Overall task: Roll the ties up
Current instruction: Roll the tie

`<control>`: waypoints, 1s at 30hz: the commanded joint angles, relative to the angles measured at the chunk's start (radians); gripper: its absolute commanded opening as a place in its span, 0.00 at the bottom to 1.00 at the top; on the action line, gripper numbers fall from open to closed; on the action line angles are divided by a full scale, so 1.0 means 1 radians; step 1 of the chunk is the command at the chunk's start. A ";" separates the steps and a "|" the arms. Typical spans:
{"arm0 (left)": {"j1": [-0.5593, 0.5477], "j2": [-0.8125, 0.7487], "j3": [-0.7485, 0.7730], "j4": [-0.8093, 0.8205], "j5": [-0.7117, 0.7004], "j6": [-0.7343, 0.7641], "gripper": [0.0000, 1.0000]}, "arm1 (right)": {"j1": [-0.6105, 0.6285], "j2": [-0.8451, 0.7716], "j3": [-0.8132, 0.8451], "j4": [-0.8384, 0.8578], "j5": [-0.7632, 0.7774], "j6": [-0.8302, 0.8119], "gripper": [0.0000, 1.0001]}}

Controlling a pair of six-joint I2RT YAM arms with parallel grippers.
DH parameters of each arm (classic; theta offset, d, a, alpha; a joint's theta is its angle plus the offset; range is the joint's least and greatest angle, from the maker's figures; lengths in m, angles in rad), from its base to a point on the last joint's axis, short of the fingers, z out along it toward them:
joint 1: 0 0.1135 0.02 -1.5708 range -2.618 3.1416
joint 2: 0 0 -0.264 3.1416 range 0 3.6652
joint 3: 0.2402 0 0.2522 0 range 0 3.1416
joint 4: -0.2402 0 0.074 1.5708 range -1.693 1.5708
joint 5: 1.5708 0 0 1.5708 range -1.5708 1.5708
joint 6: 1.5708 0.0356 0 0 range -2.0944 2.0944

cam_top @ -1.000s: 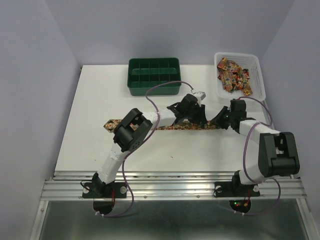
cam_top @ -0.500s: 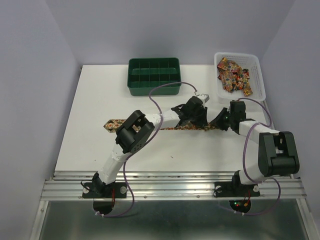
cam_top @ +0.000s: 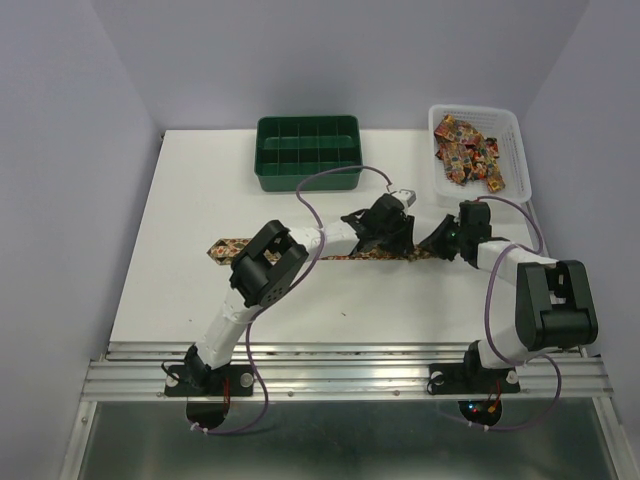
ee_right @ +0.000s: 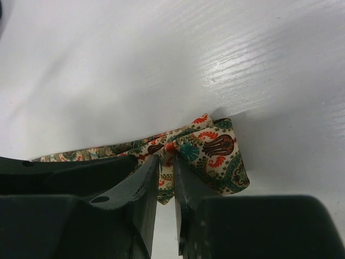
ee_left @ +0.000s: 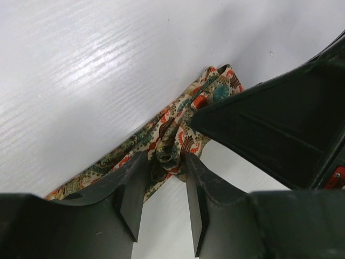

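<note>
My right tool (ee_right: 166, 168) is pinching the folded end of the tie (ee_right: 215, 151), my left tool (ee_left: 164, 162) is straddling a bunched fold, whether gripping I cannot tell, all lying on the tabletop (ee_left: 81, 65)

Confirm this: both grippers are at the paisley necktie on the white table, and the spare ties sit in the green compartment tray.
Wrong: the top external view shows the spare ties in the white plastic basket, not the green compartment tray.
</note>
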 commanded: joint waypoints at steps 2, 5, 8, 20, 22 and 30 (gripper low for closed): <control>-0.012 -0.081 -0.018 0.017 0.038 -0.015 0.45 | 0.010 0.002 -0.008 0.063 -0.007 0.020 0.23; -0.014 -0.069 -0.018 0.018 0.045 -0.031 0.42 | 0.010 0.002 -0.007 0.058 0.002 0.022 0.23; -0.017 -0.063 -0.013 0.028 0.041 -0.036 0.40 | 0.008 0.001 -0.008 0.057 -0.003 0.022 0.23; -0.015 -0.018 0.097 -0.034 -0.015 -0.013 0.00 | 0.008 -0.067 0.016 -0.061 0.092 -0.052 0.28; -0.014 -0.010 0.111 -0.037 -0.010 -0.004 0.00 | 0.010 -0.099 0.027 -0.110 0.161 -0.064 0.31; -0.011 0.040 0.145 -0.061 0.016 0.002 0.00 | 0.008 -0.176 0.041 -0.169 0.269 -0.082 0.36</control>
